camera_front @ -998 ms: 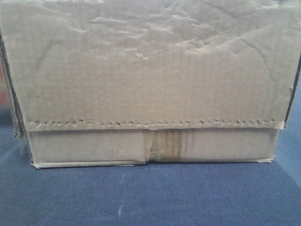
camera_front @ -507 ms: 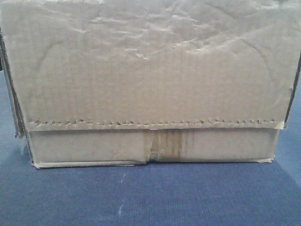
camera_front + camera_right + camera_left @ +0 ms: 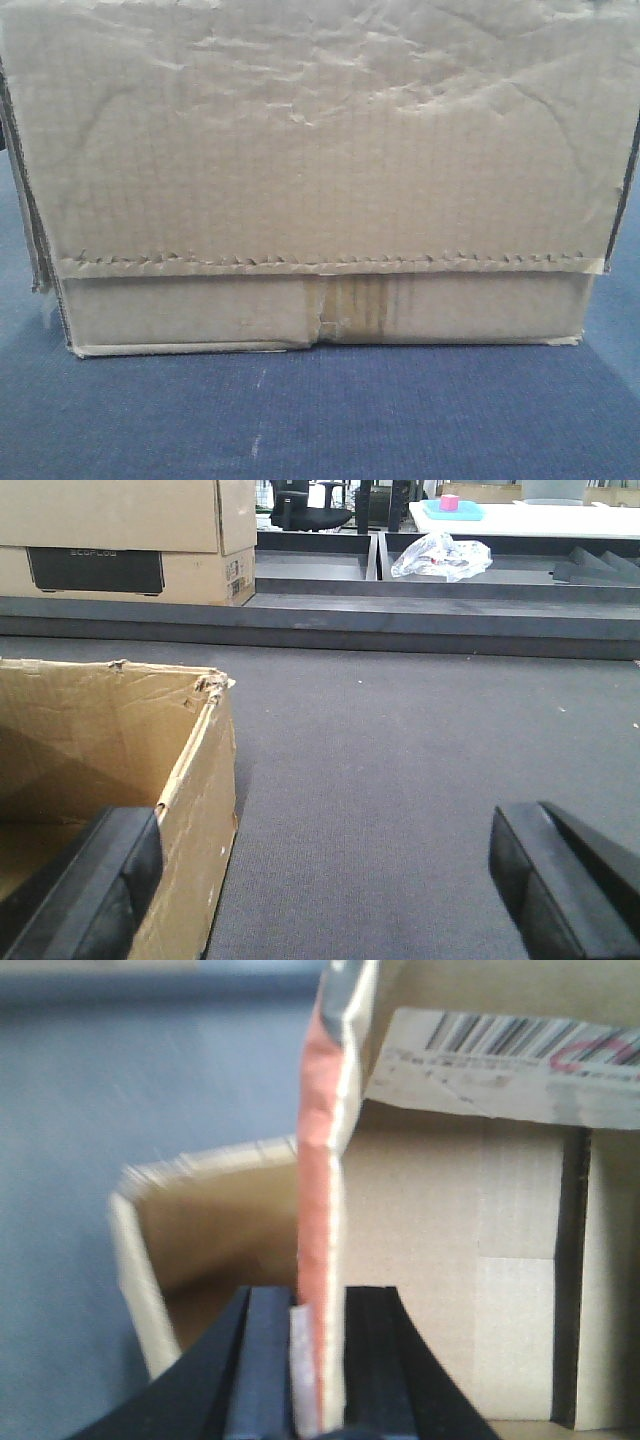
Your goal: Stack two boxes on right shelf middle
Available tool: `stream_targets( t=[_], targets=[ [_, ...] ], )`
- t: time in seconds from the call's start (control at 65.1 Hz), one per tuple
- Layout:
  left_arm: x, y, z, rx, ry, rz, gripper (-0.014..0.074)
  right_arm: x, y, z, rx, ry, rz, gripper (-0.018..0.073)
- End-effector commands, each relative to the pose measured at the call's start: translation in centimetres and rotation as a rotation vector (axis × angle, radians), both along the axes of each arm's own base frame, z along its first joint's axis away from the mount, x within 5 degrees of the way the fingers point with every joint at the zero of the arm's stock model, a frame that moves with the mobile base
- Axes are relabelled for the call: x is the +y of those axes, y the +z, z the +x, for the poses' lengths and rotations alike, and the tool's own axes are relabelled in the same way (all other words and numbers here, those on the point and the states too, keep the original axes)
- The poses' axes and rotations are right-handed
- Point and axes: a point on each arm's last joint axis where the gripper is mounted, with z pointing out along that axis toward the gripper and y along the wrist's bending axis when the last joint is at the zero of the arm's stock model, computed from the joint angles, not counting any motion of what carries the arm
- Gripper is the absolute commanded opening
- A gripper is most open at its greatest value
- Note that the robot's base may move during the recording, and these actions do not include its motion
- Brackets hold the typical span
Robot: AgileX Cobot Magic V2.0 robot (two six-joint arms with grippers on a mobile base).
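Observation:
A brown cardboard box with a wrinkled face and a serrated tape strip fills the front view, resting on a blue-grey carpeted surface. In the left wrist view my left gripper is shut on the upright edge of a cardboard box wall; a second cardboard piece with a barcode label stands right behind it. In the right wrist view my right gripper is open, straddling the wall of an open box, its left finger inside. The shelf is out of view.
Grey carpeted surface stretches right of the open box. At the back stand large cardboard cartons, dark raised ledges, a crumpled plastic bag and a teal tray on a white table.
The box in the front view has not moved. A reddish patch behind its left edge is gone, and blue shows there now.

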Motion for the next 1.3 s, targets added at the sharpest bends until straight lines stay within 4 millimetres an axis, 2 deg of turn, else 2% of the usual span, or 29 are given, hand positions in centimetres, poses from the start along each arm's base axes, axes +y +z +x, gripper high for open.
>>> stream_targets(
  t=[0.0,0.169,0.353,0.645,0.814,0.89,0.983,1.059,1.182,1.228,1.29],
  targets=[
    [-1.9,-1.5,1.5,0.035,0.009,0.023,-0.0111,0.0,0.3,0.1,-0.024,-0.002,-0.003,0.057],
    [-3.7,-4.8,4.6,0.126,0.048,0.064,-0.0111,0.0,0.3,0.1,-0.024,-0.001,0.001,0.057],
    [-4.6,-7.4,6.5,0.201,0.051,0.089,-0.0111,0.0,0.2,0.1,-0.014,0.0,0.0,0.057],
    [-5.0,-9.5,7.5,0.293,0.049,0.13,-0.0111,0.0,0.2,0.1,-0.008,0.001,-0.001,0.057],
    [-5.0,-9.6,7.4,0.303,0.049,0.135,-0.0099,0.0,0.2,0.1,-0.008,0.001,-0.001,0.057],
    [-4.9,-9.4,7.3,0.299,0.049,0.133,-0.0021,0.0,0.2,0.1,-0.008,0.001,-0.001,0.057],
    [-4.9,-9.1,7.2,0.283,0.049,0.125,0.0126,0.0,0.2,0.1,-0.008,0.001,-0.001,0.057],
    [-4.8,-8.5,7.1,0.255,0.049,0.112,0.0311,0.0,0.2,0.1,-0.01,0.0,-0.001,0.057],
    [-4.7,-7.1,6.7,0.215,0.049,0.094,0.0557,0.0,0.2,0.1,-0.01,0.0,-0.001,0.057],
    [-4.6,-6.5,6.5,0.2,0.049,0.086,0.0616,0.0,0.2,0.1,-0.009,0.0,-0.001,0.057],
    [-4.4,-5.4,6.1,0.179,0.049,0.077,0.061,0.0,0.2,0.1,-0.008,0.001,-0.001,0.057]
  ],
)
